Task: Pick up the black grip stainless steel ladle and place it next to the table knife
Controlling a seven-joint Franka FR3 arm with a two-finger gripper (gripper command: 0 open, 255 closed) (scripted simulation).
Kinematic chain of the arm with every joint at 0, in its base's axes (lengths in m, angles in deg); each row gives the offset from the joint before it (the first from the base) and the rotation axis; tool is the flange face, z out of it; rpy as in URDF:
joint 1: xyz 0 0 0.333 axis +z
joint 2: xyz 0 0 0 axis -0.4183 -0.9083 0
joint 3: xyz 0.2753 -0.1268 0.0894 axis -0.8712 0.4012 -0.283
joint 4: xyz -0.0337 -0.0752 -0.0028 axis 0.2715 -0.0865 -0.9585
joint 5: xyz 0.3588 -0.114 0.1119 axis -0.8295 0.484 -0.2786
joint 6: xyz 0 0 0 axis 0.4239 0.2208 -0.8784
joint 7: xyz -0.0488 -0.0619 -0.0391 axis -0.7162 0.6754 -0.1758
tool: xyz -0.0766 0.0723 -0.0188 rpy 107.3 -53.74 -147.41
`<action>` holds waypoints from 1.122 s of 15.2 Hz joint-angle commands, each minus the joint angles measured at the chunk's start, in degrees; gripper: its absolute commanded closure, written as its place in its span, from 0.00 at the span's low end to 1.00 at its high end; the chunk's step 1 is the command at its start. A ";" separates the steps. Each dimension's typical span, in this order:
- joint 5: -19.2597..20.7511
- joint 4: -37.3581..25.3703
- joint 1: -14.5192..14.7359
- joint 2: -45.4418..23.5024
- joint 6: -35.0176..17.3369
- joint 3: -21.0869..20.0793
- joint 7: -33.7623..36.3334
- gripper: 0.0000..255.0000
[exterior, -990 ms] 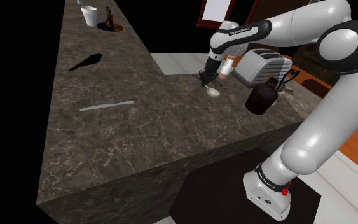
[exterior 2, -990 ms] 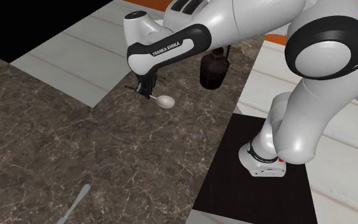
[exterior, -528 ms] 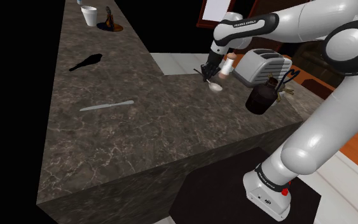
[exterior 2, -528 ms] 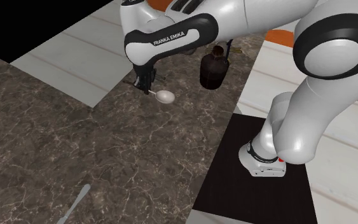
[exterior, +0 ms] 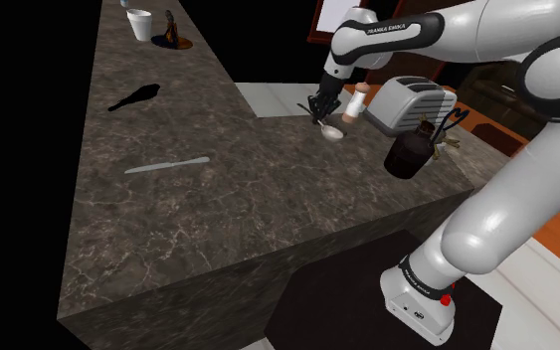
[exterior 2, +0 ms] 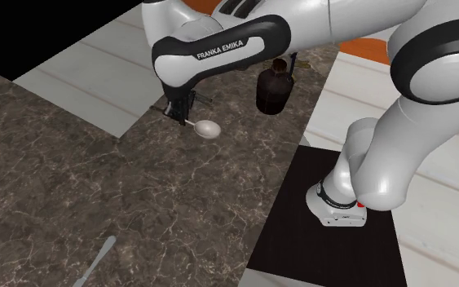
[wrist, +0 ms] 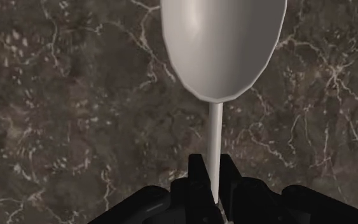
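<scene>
A dark, white-veined marbled tabletop (exterior: pixel 218 219) runs away from the shoulder view's camera, with a black area beyond its left edge and pale floor tiles (exterior: pixel 268 96) past its far right corner. Over that far right part the white arm bends down. There the black gripper (exterior: pixel 319 107) has its fingers (wrist: pixel 196 175) clamped on the thin pale stem of the ladle (exterior: pixel 333 131). In the wrist view the stem runs straight out from between the two fingers to the ladle (wrist: pixel 222 44) bowl, broad, smooth and grey, with the veined tabletop (wrist: pixel 75 127) behind it. In the second exterior view the gripper (exterior 2: pixel 178 110) hangs below the forearm. The oval bowl of the ladle (exterior 2: pixel 209 128) points toward that view's right, and I cannot tell whether it touches the tabletop (exterior 2: pixel 97 187). Near the ladle, on the shoulder view's right, stand a silver toaster (exterior: pixel 412 103) and, closer to the camera, a brown bottle (exterior: pixel 410 151). The table knife (exterior: pixel 166 165) lies flat, well apart from the ladle, toward the shoulder view's left. In the second exterior view the table knife (exterior 2: pixel 101 257) lies at the lower edge. A white cup (exterior: pixel 140 24) stands at the tabletop's far end. The arm's white base rests on the black stand (exterior: pixel 337 293) beside the tabletop.
</scene>
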 commanded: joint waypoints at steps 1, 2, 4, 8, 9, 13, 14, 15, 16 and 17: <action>0.11 0.90 1.30 0.88 -0.32 -1.28 2.69 1.00; 0.12 1.25 1.98 1.15 -0.55 -1.98 4.06 1.00; 0.11 1.74 3.35 1.51 -0.97 -3.39 6.81 1.00; 0.05 1.93 6.06 1.59 -1.67 -6.23 12.29 1.00; 0.04 1.81 6.74 1.47 -1.82 -6.93 13.65 1.00; 0.08 0.70 9.43 0.47 -2.28 -9.71 19.12 1.00; 0.12 0.25 10.11 0.08 -2.37 -10.38 20.49 1.00; 0.18 -0.26 10.79 -0.35 -2.43 -11.04 21.86 1.00; 0.25 -0.83 11.46 -0.84 -2.49 -11.70 23.22 1.00; 0.35 -1.47 12.14 -1.38 -2.52 -12.34 24.59 1.00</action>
